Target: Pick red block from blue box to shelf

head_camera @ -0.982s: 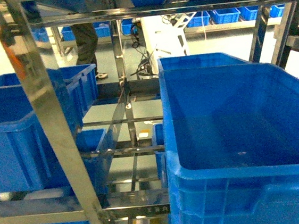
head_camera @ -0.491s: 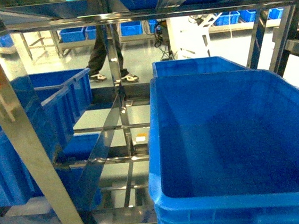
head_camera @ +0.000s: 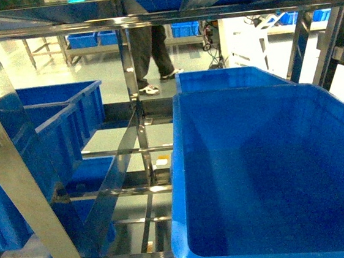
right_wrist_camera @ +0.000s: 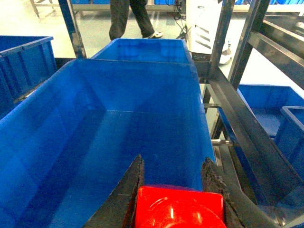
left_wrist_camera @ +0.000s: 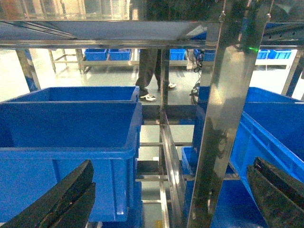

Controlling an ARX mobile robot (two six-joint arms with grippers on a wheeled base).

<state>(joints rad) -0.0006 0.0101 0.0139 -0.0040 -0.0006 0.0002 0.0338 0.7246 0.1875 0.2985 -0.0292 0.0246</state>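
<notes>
The red block (right_wrist_camera: 178,209), glossy with a round stud on top, sits between the dark fingers of my right gripper (right_wrist_camera: 174,161), which is shut on it. It hangs over the near end of a large dark blue crate (right_wrist_camera: 95,133) standing on the stainless-steel shelf (right_wrist_camera: 237,123). My left gripper (left_wrist_camera: 172,164) is open, with its fingers (left_wrist_camera: 71,194) spread wide in front of a shelf upright (left_wrist_camera: 223,118) and nothing between them. The blue box is in view. Neither gripper shows in the head view.
The big crate (head_camera: 275,173) fills the right of the shelf tier, with a second crate behind it. More dark blue crates (head_camera: 55,129) stand on the left. A slanted shelf upright (head_camera: 17,182) crosses the near left. A person's legs (head_camera: 151,51) show beyond the rack.
The head view has shifted, so the big crate now looms larger and lower in the frame. The person behind the rack has walked to the right.
</notes>
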